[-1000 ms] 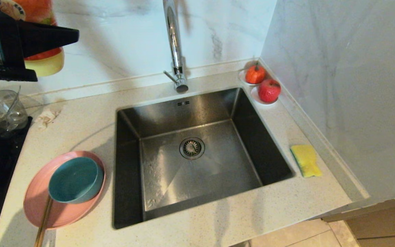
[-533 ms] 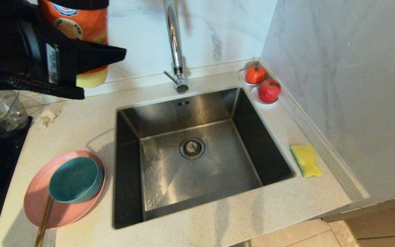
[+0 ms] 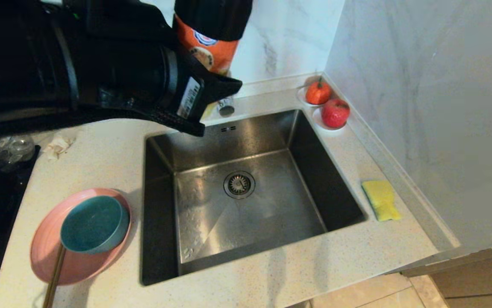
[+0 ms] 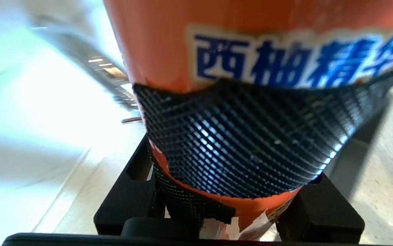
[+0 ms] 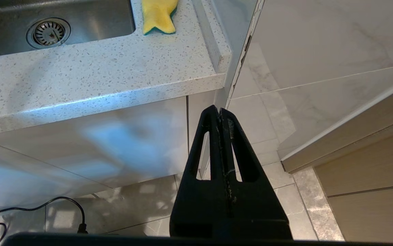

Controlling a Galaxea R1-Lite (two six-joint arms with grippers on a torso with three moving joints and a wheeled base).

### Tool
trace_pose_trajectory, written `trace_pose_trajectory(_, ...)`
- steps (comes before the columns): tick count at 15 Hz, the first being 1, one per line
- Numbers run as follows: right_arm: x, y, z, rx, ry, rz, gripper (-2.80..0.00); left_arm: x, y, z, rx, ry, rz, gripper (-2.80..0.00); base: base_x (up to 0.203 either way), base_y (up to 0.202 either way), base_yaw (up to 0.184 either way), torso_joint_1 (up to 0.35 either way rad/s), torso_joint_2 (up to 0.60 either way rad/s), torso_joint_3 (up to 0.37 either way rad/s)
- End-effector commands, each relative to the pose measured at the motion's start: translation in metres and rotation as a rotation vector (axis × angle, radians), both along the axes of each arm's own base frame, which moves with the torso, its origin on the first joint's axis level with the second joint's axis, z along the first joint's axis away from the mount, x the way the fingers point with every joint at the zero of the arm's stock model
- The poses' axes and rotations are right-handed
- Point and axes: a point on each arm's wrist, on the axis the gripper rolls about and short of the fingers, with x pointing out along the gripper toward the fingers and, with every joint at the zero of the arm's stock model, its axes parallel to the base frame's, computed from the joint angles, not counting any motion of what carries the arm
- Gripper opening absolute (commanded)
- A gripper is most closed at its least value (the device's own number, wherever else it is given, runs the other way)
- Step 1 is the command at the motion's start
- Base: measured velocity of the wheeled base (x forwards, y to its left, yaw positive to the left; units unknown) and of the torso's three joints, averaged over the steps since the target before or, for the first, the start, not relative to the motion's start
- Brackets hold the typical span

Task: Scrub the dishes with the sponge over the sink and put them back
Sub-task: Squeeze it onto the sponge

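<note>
Head view: the left gripper (image 3: 211, 92) is clamping an orange bottle (image 3: 205, 47) at 11 o'clock over the sink (image 3: 237, 192); the plate (image 3: 45, 252) and bowl (image 3: 94, 224) are sitting at 8 o'clock, the sponge (image 3: 381, 199) near the bench's (image 3: 297, 273) 3 o'clock edge.
Left wrist view: the gripper's mesh pads (image 4: 244, 143) are pressing the bottle.
Right wrist view: the right gripper (image 5: 221, 112) is hanging fully closed and empty below the bench edge.

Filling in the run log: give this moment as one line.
left gripper: shut on orange bottle, above sink back rim | right gripper: shut, parked below counter | sponge: on counter | dishes: untouched

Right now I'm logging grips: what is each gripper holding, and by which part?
The left gripper grips the orange bottle around its body, across the label. The right gripper is shut on nothing.
</note>
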Motion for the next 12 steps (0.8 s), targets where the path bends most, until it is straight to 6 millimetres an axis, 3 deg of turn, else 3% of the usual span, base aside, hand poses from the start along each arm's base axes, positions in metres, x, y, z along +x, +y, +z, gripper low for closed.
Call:
trace_pose_trajectory(1, 0.0, 0.0, 0.0, 0.0, -0.001, 0.0, -2.8, 0.012, -0.02, -0.019, 0.069, 0.046, -0.009, -2.8, 0.0, 0.0, 0.0, 0.0, 0.0, 0.0)
trace_pose_trajectory(3, 0.0, 0.0, 0.0, 0.0, -0.001, 0.0, -2.8, 0.017, -0.029, -0.028, 0.103, 0.072, -0.017, -2.8, 0.0, 0.0, 0.0, 0.0, 0.0, 0.0)
trace_pose_trajectory(12, 0.0, 0.0, 0.0, 0.0, 0.0, 0.0, -2.8, 0.041, -0.109, -0.084, 0.253, 0.147, -0.064, -2.8, 0.0, 0.0, 0.0, 0.0, 0.0, 0.0)
